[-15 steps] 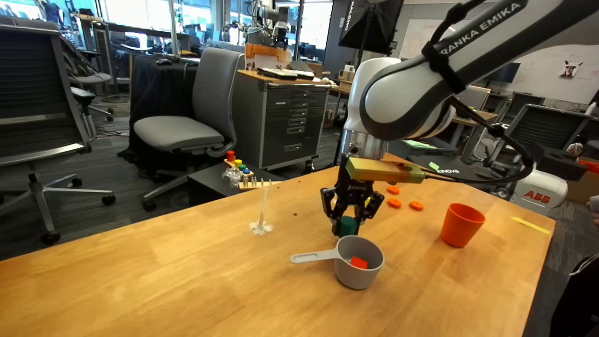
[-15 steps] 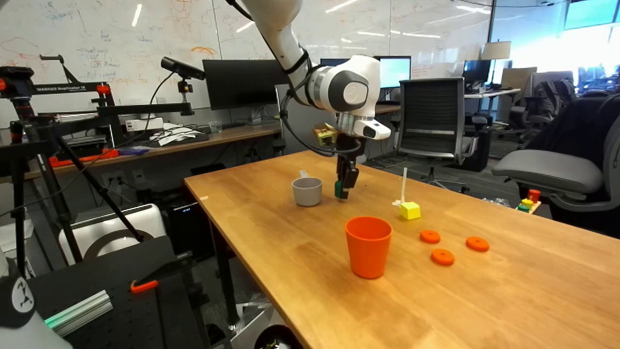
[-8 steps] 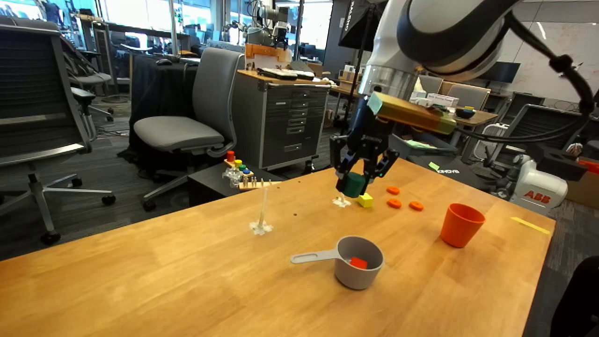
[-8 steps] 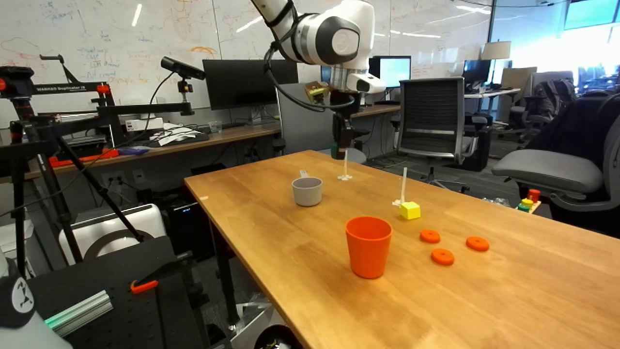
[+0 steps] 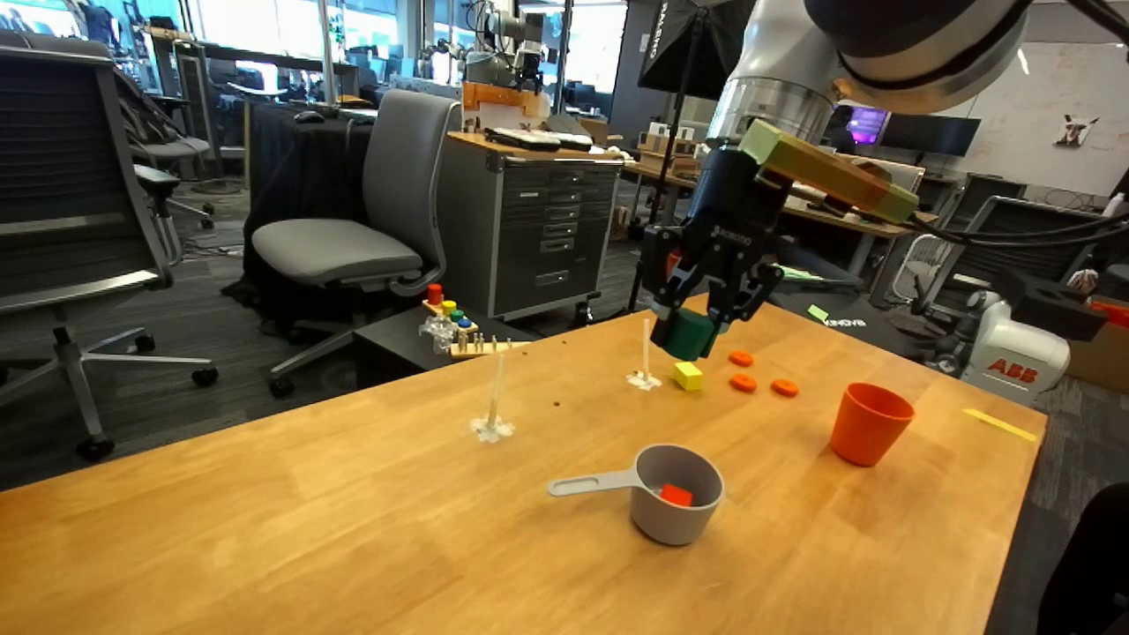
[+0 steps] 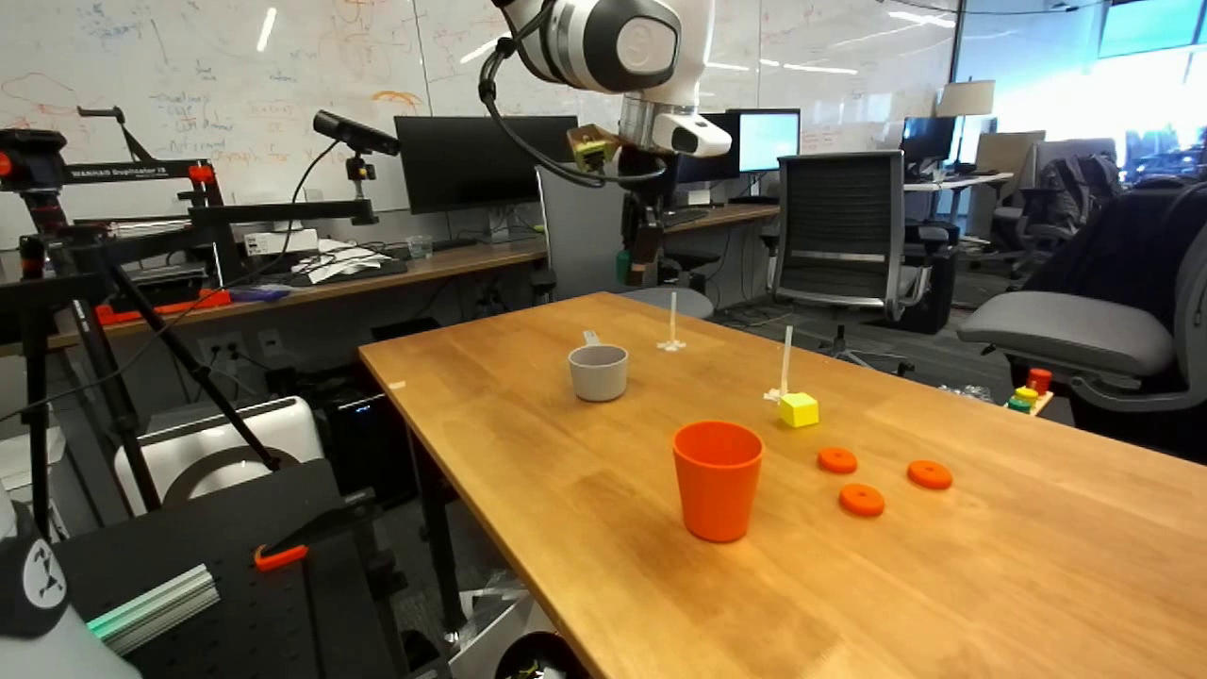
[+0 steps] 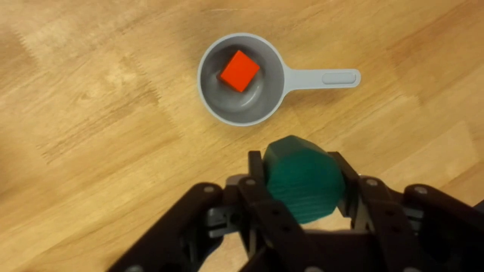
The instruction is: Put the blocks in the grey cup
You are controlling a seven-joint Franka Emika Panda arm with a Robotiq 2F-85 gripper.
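Observation:
My gripper (image 5: 691,330) is shut on the green block (image 5: 690,335) and holds it well above the table; the gripper (image 6: 643,258) is also raised in an exterior view. In the wrist view the green block (image 7: 304,177) sits between both fingers. The grey cup (image 5: 672,524) stands upright on the table with a red-orange block (image 5: 676,495) inside. In the wrist view the cup (image 7: 204,92) lies ahead of the fingertips, apart from them, with the red-orange block (image 7: 239,71) in it. A yellow block (image 5: 688,377) stands on the table, also in an exterior view (image 6: 799,410).
An orange-red cup (image 5: 871,425) stands upright near the table edge. Several flat orange discs (image 5: 743,383) lie near the yellow block. Two thin upright sticks (image 6: 786,363) are fixed to the table, one right beside the yellow block in an exterior view.
My gripper has risen from close to the table beside the grey cup and tilted, carrying the green block up and away from the cup. The cups and the other blocks have not moved.

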